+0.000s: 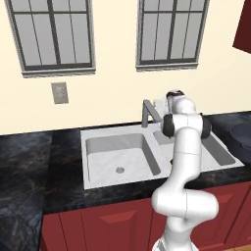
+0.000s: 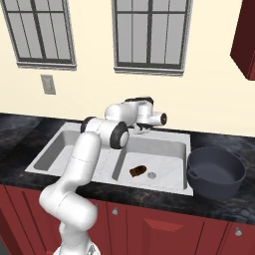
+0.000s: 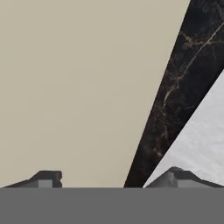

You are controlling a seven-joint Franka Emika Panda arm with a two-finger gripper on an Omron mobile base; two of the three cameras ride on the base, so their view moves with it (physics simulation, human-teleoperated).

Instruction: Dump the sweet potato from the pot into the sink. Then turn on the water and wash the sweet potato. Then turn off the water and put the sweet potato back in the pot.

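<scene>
Since the gripper (image 3: 116, 177) has its jaws apart, holding nothing, up by the faucet (image 1: 148, 112), w/ the sweet potato (image 2: 138, 171) in the sink (image 2: 164, 149) basin, you could knock the spout sideways.

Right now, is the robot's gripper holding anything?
No. The gripper is open with nothing between its fingertips. The sweet potato lies in the sink, and the pot sits on the counter.

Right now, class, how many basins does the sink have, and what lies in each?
2. The left basin holds nothing I can see. The right basin holds the sweet potato beside its drain. The arm hides part of both.
</scene>
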